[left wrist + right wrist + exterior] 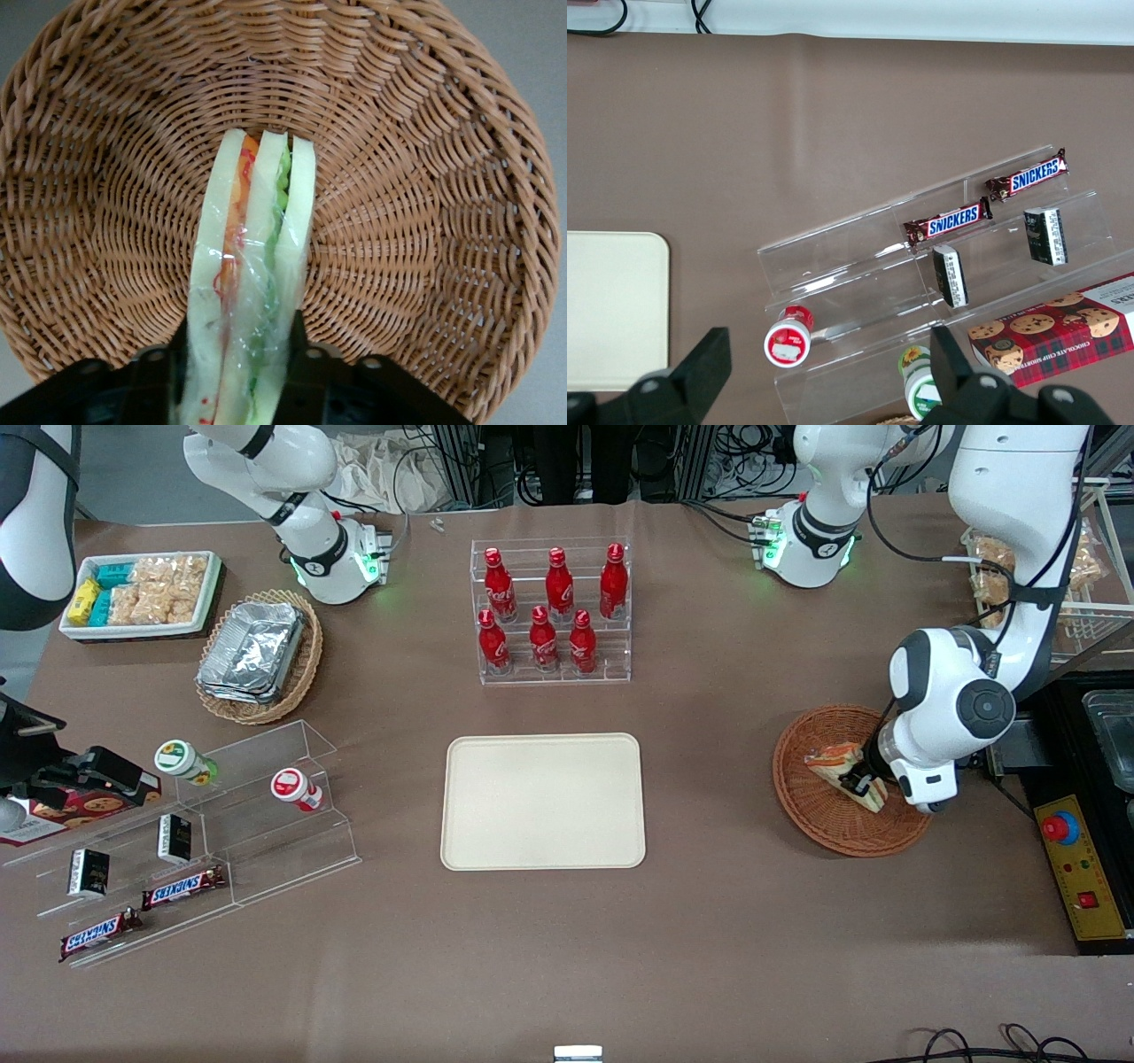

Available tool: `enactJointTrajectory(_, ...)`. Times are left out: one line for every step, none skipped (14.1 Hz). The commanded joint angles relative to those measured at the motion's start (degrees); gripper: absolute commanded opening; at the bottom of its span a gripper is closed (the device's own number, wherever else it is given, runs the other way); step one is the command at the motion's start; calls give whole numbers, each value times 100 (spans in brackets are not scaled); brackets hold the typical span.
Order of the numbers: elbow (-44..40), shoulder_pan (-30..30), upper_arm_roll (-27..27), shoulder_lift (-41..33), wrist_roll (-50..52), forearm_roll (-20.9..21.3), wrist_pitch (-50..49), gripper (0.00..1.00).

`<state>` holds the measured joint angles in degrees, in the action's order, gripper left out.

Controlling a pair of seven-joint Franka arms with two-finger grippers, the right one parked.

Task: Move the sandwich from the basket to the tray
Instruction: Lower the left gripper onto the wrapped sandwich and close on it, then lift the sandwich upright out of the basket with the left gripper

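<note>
"SNICKERS" on 2 candy bars (948,220) (1027,178).

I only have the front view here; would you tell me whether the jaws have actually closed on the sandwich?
Observer: Yes. The wrist view shows the gripper clamping the wrapped sandwich by its two bread faces.
Operator: Thanks. Is it standing on edge?
Observer: Yes, its layers run upright over the basket: orange filling beside one slice, green beside the other.
Operator: And is the tray free?
Observer: The right wrist view shows a bare corner of the tray.
</note>
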<state>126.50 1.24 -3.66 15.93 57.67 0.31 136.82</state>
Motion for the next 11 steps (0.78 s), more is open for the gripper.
enactJointTrajectory(59,-27,-29,-54,218,-40,135,0)
enactJointTrajectory(-11,-18,-38,-124,219,-22,109,0)
enactJointTrajectory(-116,-27,-38,-264,193,-22,-83,0)
enactJointTrajectory(-335,-18,-38,-466,132,-22,-564,0)
enactJointTrajectory(-676,-18,-38,-563,87,-14,-1143,0)
enactJointTrajectory(-1123,-18,-47,-582,-26,-13,-1775,0)
enactJointTrajectory(-1598,-27,-99,-582,-140,-13,-2382,0)
enactJointTrajectory(-2029,-18,-187,-582,-350,-13,-2945,0)
enactJointTrajectory(-2460,-27,-248,-582,-605,-13,-3455,0)
enactJointTrajectory(-2934,-27,-319,-573,-903,-5,-3973,0)
enactJointTrajectory(-3400,-27,-415,-547,-1185,-13,-4457,0)
